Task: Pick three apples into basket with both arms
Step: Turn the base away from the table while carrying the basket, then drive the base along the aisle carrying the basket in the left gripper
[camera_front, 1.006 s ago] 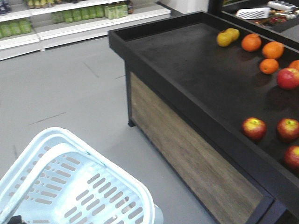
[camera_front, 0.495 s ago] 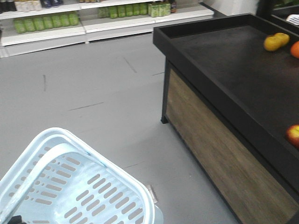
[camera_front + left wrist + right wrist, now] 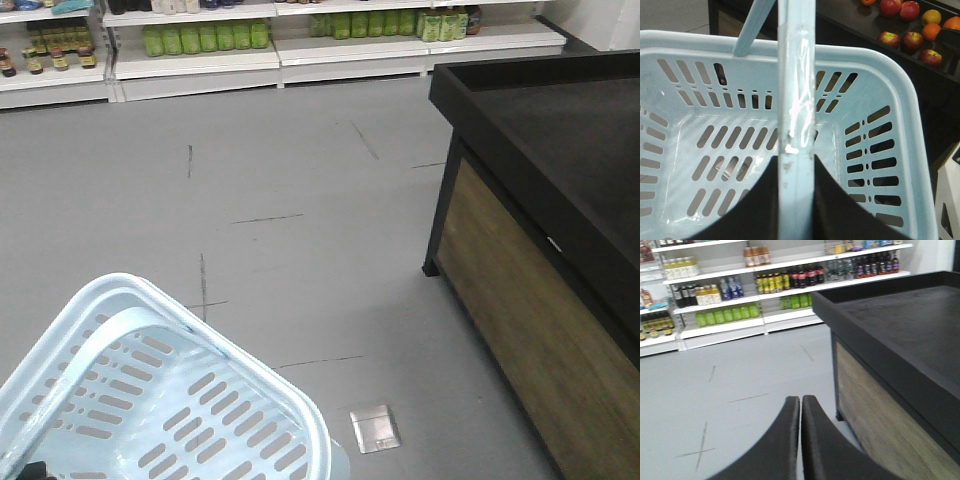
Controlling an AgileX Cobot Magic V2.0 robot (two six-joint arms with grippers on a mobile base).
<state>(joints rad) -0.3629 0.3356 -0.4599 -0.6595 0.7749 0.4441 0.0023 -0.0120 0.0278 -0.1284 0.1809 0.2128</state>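
Front view looks down past the basket (image 3: 125, 288) across floor (image 3: 300, 200) to distant shelves (image 3: 200, 62) and the worktop (image 3: 570, 130), which the lower right-wrist view shares. Left-wrist view stares closely down into the basket

Shop floor, stocked shelves and a dark display table.
A grey floor (image 3: 300, 200) is crossed by thin dark scuff lines (image 3: 265, 218), and a small square metal plate (image 3: 375, 428) is set into it at lower centre. White shelves (image 3: 200, 62) are ranged along the top edge and stocked with green bottles (image 3: 205, 37); in the right wrist view dark bottles (image 3: 875, 264) are seen at upper right. A black-topped display table (image 3: 570, 130) with a wood-grain side panel (image 3: 540, 340) is placed at the right. Oranges (image 3: 931, 31) are seen on a dark top at the upper right of the left wrist view.
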